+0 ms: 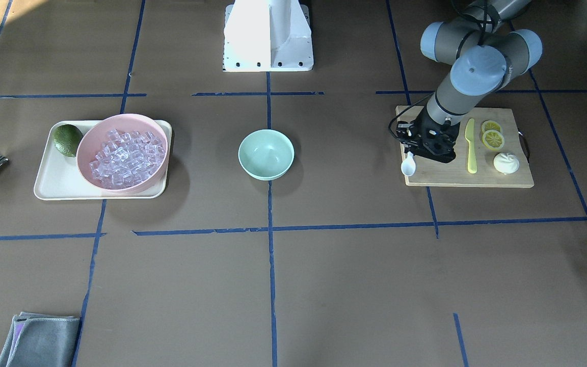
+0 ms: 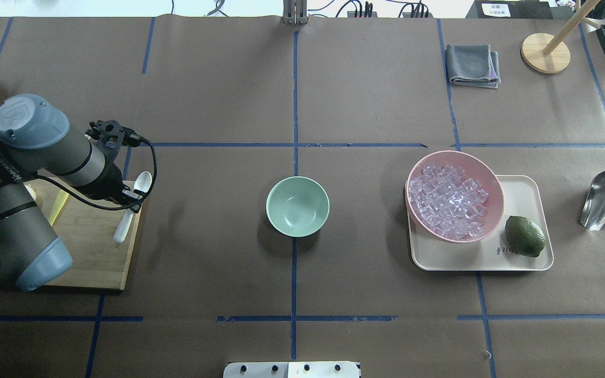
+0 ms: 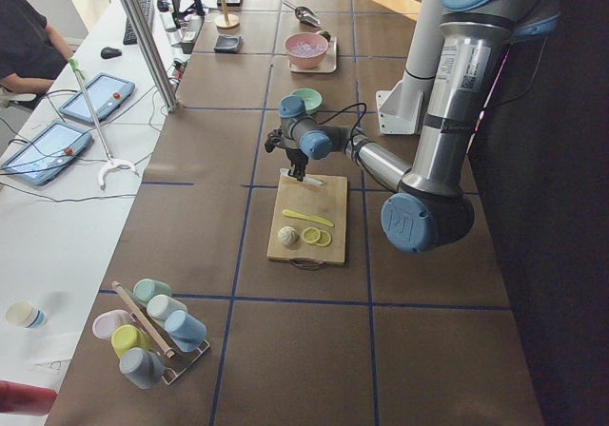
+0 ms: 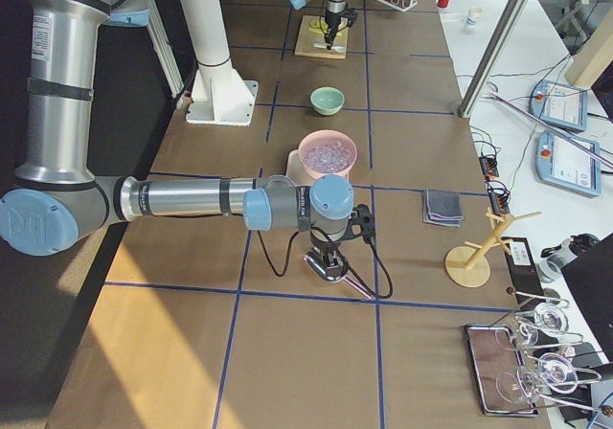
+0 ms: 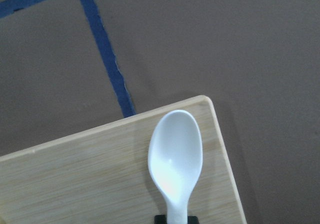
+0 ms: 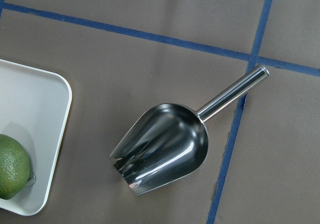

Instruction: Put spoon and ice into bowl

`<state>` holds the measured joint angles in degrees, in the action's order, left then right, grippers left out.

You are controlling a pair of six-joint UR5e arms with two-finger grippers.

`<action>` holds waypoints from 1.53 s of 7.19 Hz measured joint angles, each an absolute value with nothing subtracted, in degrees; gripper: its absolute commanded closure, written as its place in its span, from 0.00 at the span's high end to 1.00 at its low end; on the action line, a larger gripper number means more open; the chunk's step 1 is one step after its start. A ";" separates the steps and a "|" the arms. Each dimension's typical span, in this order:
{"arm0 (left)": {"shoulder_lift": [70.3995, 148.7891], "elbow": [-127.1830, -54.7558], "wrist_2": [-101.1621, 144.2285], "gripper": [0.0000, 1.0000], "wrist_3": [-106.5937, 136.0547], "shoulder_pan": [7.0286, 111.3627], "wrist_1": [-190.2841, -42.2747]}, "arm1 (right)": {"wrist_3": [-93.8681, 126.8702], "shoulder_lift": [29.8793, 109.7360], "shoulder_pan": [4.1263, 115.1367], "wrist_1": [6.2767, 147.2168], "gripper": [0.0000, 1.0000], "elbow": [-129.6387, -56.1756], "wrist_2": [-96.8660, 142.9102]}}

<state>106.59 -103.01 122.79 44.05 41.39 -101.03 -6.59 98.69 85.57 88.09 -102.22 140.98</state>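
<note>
The white spoon [image 2: 133, 209] lies along the edge of the wooden cutting board [image 2: 87, 252], scoop toward one of its corners. My left gripper [image 2: 129, 198] stands over its neck and looks shut on the handle. In the left wrist view the scoop [image 5: 175, 156] fills the middle, and dark fingertips [image 5: 175, 219] hug the handle at the bottom edge. The mint-green bowl [image 2: 297, 206] stands empty at the table's centre. The ice [image 2: 449, 199] is heaped in the pink bowl [image 2: 494, 181]. My right gripper [image 4: 326, 255] shows only in the exterior right view, and I cannot tell its state.
A metal scoop [image 6: 165, 146] lies right of the white tray [image 2: 523, 194], which holds the pink bowl and an avocado [image 2: 524, 236]. A yellow-green knife [image 1: 471, 145], lemon slices [image 1: 492, 137] and a white bun [image 1: 506, 163] are on the board. A grey cloth [image 2: 473, 64] lies far right.
</note>
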 measured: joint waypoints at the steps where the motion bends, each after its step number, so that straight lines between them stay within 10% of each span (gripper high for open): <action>1: 110.91 -102.72 123.70 0.00 50.45 40.93 -100.61 | -6.59 98.70 85.58 88.05 1.00 -102.22 141.13; 8: 135.12 -91.70 116.35 0.09 77.77 29.14 -95.56 | -6.59 98.71 85.58 87.95 1.00 -102.29 141.68; 10: 135.90 -90.89 114.30 0.95 77.10 27.56 -95.77 | -6.59 98.73 85.43 87.82 1.00 -102.26 141.68; 11: 135.96 -90.85 113.98 1.00 76.05 27.29 -95.94 | -6.57 98.73 85.20 87.76 1.00 -102.37 141.68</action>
<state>135.96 -90.85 113.98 76.05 27.29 -95.94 -6.57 98.73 85.20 87.76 -102.37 141.68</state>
